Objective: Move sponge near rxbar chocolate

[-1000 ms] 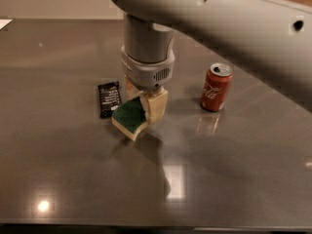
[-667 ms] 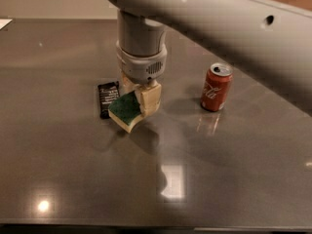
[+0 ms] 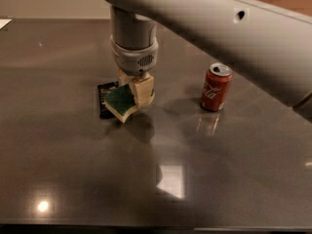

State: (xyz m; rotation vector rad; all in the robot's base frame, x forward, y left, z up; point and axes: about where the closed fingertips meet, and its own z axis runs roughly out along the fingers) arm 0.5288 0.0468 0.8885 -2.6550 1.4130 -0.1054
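Dim overhead light is glaring off the table [image 3: 73,179] in bright patches; the gripper [image 3: 133,93], gripping the sponge [image 3: 119,99] left of centre, is casting a soft shadow.

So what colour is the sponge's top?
Dark green, over pale yellow foam; camera view shows it. The gripper holds the sponge tilted by the bar.

The sponge [image 3: 120,100], dark green on top with a pale yellow foam layer beneath, is held tilted in the gripper [image 3: 136,97] above the left middle of the bench [image 3: 73,155]. Its green face is turned toward the camera and its lower corner is close to the surface. The cream fingers [image 3: 145,89] are clamped on its right side. The rxbar chocolate [image 3: 103,104], a flat black wrapper with white lettering, lies just left of the sponge and is partly hidden behind it.
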